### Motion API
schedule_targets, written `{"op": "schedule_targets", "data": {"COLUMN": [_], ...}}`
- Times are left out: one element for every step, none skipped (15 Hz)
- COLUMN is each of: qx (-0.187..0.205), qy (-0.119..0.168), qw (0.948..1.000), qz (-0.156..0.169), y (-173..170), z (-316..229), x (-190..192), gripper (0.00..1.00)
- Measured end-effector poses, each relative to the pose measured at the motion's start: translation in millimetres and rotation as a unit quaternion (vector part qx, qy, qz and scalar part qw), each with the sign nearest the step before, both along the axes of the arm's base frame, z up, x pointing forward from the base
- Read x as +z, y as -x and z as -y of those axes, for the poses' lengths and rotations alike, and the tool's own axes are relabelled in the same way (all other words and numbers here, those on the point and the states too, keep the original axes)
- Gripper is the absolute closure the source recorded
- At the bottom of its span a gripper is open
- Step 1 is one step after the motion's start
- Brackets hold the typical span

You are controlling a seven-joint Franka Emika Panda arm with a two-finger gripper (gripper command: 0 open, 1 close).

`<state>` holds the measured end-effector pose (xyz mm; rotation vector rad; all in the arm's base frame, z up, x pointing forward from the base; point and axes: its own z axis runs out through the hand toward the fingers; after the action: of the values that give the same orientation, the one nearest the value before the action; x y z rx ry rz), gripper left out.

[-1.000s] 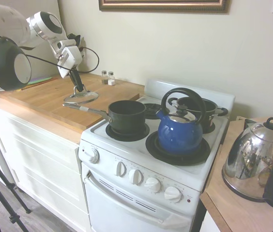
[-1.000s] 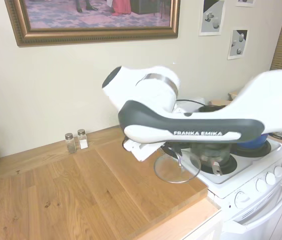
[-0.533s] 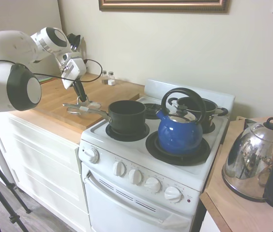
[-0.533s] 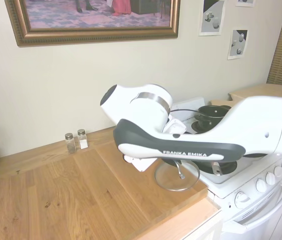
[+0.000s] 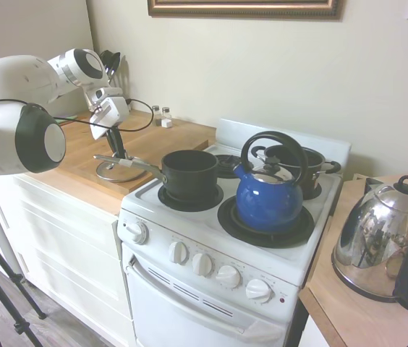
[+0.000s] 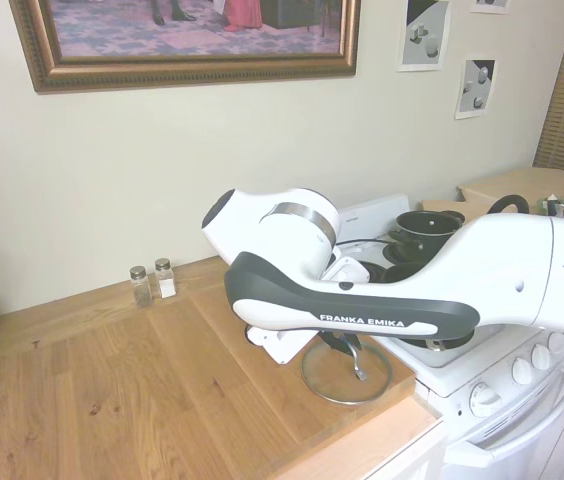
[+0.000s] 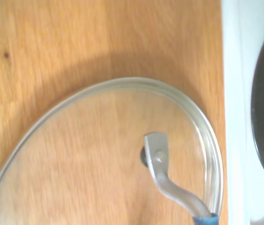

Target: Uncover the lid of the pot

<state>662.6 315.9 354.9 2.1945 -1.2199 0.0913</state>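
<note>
Lowered since, lid (image 6: 345, 372) lies flat — gripper (image 5: 117, 153) (seemingly) attached.

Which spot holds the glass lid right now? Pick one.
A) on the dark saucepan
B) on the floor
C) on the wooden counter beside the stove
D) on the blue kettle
C: the lid lies flat on the wooden counter next to the stove, with the gripper at its handle, and the pot on the burner is uncovered.

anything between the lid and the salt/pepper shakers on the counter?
Nothing. In the second exterior view, only bare wooden counter runs from the shakers to the lid.
</note>
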Motion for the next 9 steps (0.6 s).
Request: {"op": "schedule_targets", "data": {"qx": [0.005,0.009,0.015,0.021,0.027,0.034,0.04,0.046,0.052], "qy": [-0.006,-0.015,-0.024,-0.033,-0.04,-0.045,-0.05,-0.053,-0.057], "qw": [1.0,0.9998,0.9995,0.999,0.9986,0.9981,0.9977,0.9972,0.9968], "qz": [-0.006,-0.011,-0.017,-0.021,-0.024,-0.024,-0.024,-0.023,-0.021], "y": [-0.1,-0.1,-0.1,-0.3,-0.8,-1.5,-2.3,-3.1,-4.2], "z": [0.4,0.6,0.3,0.0,-0.5,-1.5,-2.3,-3.0,-3.6], "x": [0.4,1.5,2.5,3.6,4.7,5.8,6.8,7.7,9.4], "gripper": [0.0,0.0,0.0,0.0,0.0,0.0,0.0,0.0,0.0]}}
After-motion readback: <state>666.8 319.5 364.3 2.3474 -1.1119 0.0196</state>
